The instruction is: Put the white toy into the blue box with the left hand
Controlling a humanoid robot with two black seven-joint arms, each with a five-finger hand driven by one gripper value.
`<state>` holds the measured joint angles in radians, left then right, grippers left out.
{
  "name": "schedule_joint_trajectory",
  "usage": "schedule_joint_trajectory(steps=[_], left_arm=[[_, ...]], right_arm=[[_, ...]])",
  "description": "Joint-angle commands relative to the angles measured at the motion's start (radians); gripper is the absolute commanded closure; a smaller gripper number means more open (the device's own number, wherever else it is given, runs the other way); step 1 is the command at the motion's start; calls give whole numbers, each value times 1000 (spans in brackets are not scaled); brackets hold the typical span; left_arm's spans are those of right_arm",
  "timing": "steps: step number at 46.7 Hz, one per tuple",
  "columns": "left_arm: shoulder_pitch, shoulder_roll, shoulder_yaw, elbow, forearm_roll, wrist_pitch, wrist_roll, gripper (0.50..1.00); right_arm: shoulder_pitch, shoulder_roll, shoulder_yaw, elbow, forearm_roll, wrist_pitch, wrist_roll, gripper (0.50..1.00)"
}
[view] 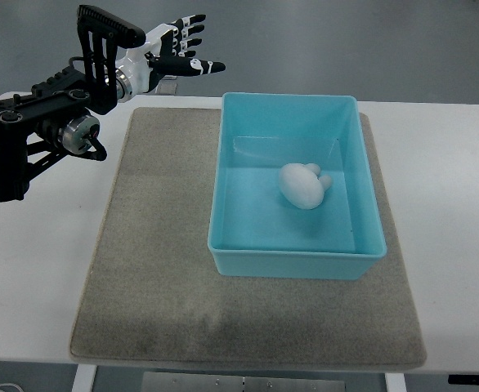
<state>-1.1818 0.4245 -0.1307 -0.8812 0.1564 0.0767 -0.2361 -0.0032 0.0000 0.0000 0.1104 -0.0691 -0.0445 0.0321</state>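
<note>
A white plush toy [302, 184] lies on the floor of the blue box [295, 262], a little right of its middle. The box sits on the right half of a grey mat [154, 245]. My left hand [184, 47] hangs at the top left, beyond the mat's far edge and left of the box's far left corner. Its fingers are spread and hold nothing. The black left arm comes in from the picture's left edge. The right arm does not show.
The mat lies on a white table [444, 204], whose far edge runs just behind the box. Bare mat stretches left of and in front of the box. Grey floor shows beyond the table.
</note>
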Motion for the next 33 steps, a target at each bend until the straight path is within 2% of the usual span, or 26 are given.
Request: schedule_joint_trajectory(steps=[1,8,18,27,33], left_arm=[[31,3,-62,21,2,-12,6,508],[67,31,-145,41,2,-90,15,508],[140,23,-322,131,0,-192,15,508],[238,17,-480,137,0,-242,14,508],[298,-23,-544,137,-1,-307,8,508]], right_arm=[[0,0,0,0,0,0,0,564],[0,0,0,0,-1,0,0,564],[0,0,0,0,0,0,0,564],[0,0,0,0,-1,0,-1,564],[0,0,0,0,0,0,0,564]])
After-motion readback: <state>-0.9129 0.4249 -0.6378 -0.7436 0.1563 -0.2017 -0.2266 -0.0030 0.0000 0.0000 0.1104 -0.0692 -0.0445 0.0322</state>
